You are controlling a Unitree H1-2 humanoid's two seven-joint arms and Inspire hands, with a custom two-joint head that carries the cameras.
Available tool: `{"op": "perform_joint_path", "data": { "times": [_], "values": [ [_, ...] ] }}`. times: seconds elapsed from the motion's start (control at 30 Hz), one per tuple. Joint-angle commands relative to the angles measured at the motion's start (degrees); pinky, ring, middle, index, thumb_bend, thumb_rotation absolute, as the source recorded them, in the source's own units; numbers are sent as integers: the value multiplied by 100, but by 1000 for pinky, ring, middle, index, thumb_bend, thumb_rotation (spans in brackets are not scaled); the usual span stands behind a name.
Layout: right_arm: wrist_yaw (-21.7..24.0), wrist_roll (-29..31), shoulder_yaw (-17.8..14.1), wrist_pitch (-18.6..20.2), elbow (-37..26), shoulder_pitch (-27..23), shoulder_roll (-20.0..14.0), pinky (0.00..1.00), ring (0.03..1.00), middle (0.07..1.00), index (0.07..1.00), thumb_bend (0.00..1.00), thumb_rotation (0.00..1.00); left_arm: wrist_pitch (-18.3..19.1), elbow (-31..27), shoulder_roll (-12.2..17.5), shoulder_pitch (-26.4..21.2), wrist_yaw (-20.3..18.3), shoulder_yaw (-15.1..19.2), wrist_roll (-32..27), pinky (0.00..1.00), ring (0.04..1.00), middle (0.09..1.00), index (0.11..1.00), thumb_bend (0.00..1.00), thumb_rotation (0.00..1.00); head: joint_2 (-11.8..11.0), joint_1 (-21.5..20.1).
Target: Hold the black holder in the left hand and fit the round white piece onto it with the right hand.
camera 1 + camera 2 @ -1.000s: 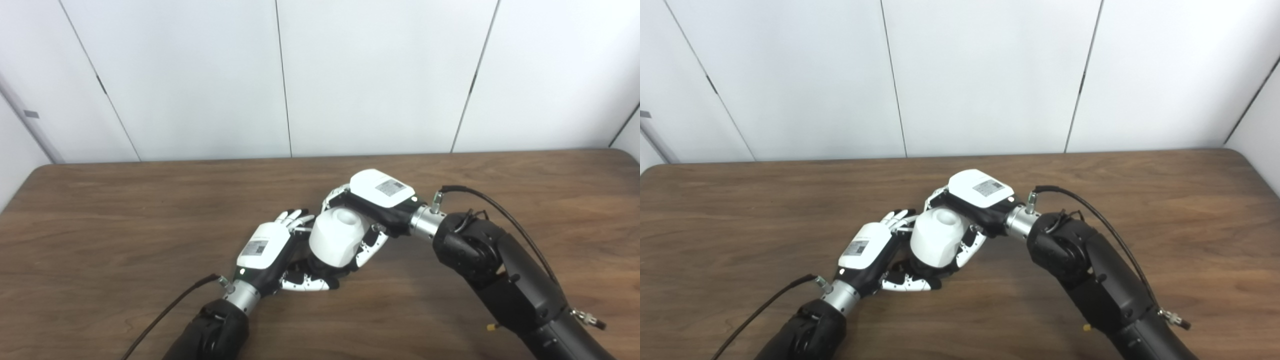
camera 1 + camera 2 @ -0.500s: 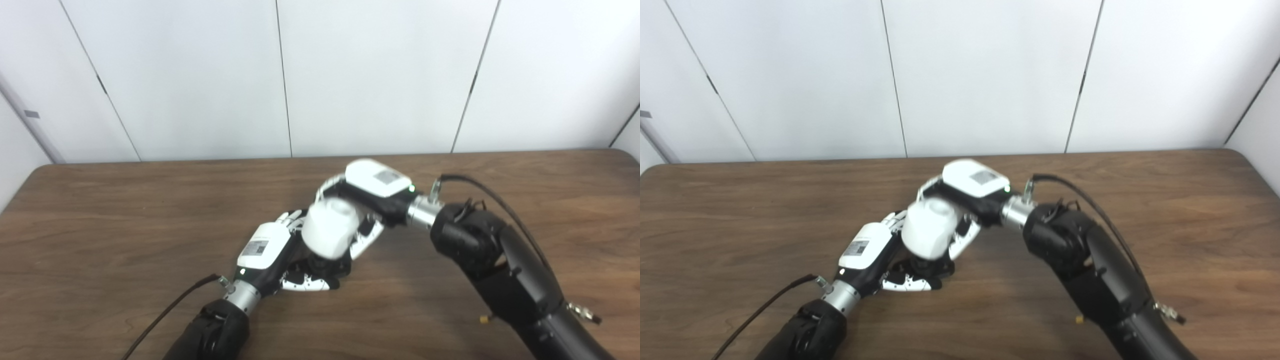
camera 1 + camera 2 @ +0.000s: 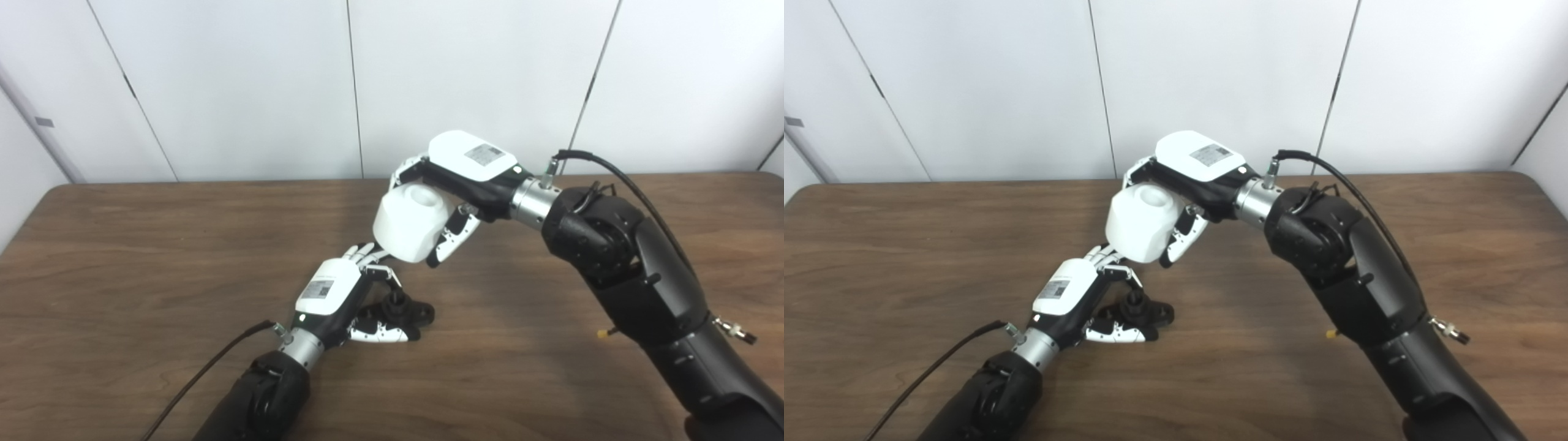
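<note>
The black holder [image 3: 407, 309] rests on the wooden table [image 3: 122, 257], a short post standing up from its flat base. My left hand [image 3: 343, 300] is curled round its near and left side, thumb along the front, holding it down. The round white piece [image 3: 407, 223] is a chunky white cylinder with a dimple on top. It hangs in the air well above and slightly behind the holder, clear of it. My right hand [image 3: 459, 177] is shut on it from behind and above, fingers wrapped round its far left side, thumb down its right side.
White wall panels [image 3: 245, 86] stand behind the table's far edge. A black cable [image 3: 202, 373] trails from the left wrist toward the bottom left, and another cable [image 3: 618, 177] loops over the right forearm.
The right hand has lifted the white piece up off the holder, which now shows bare in the left hand. The camera has tilted a little; the left hand stays on the table.
</note>
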Motion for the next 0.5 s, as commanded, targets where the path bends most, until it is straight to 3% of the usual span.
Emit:
{"op": "perform_joint_path", "data": {
  "times": [0.0,0.07,0.3,0.47],
  "values": [
    [-165,37,-102,-305,-152,-471,-86,564,726,704,481,520,139,370,472,-70,647,-397,-344,178,979,955,874,484,524,55,8,2],
    [-214,46,-83,-539,-99,-509,-143,568,729,705,481,519,140,399,450,-69,643,-427,-348,187,978,955,876,484,524,56,5,5],
    [-732,12,2,-1915,267,-537,-282,655,735,684,481,522,136,408,456,-64,631,-407,-345,196,967,950,876,484,524,56,4,0],
    [-1125,-6,191,-2033,340,-506,-303,687,736,678,480,522,136,374,481,-67,621,-380,-347,183,972,946,876,484,524,56,6,14]
  ]
}}
